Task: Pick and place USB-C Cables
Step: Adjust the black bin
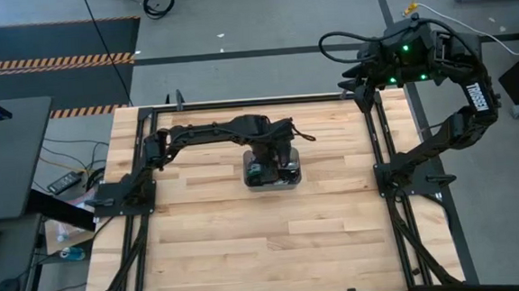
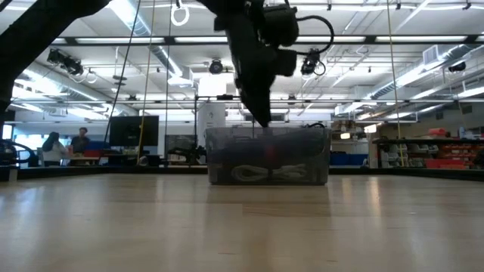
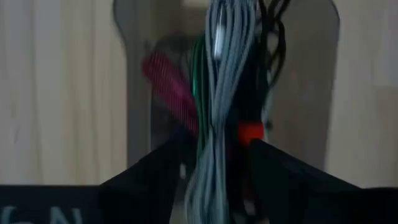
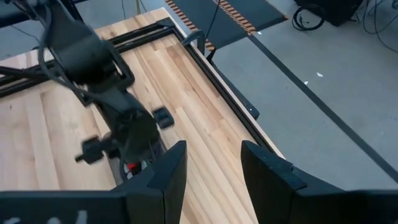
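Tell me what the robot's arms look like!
Both arms are dark, jointed and boxy. The right arm has white lettering and green lights near its wrist, with thin black cables looping around. Each gripper has two flat black fingers.

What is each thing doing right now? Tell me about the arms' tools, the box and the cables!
Left tool: over the bin, fingers apart, grey cable between them.
Right tool: open, empty, parked at the table's far right corner.
Bin: upright on the table, cables inside.
Grey cable: bundled, hanging into the bin.
Maroon cable: lying in the bin.
White cable: coiled on the bin floor.
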Robot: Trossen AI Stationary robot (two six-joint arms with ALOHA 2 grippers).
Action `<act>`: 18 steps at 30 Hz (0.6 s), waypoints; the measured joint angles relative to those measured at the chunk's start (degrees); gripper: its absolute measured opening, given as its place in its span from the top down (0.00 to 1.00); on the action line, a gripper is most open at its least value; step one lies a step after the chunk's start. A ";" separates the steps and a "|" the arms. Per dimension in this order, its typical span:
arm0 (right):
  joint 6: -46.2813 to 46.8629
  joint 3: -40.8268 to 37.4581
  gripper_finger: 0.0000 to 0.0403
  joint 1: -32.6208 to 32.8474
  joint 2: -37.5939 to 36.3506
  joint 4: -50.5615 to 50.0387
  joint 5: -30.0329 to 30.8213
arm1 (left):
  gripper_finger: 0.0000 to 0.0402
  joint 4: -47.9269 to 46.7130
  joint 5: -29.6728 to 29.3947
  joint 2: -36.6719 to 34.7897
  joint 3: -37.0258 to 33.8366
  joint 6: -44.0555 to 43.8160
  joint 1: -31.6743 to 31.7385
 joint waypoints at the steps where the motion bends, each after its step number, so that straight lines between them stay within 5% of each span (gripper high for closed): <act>1: -0.58 0.00 0.61 0.00 0.00 0.00 0.01 | 0.50 -3.30 -0.22 0.00 2.06 -0.52 0.00; 8: -3.61 0.00 0.61 0.00 -0.39 0.73 0.33 | 0.53 -18.33 -0.35 -0.44 22.41 -2.07 -1.13; 18: -13.93 0.02 0.61 0.05 -0.85 1.20 1.84 | 0.53 -14.03 -5.64 -18.47 19.51 -6.25 -5.78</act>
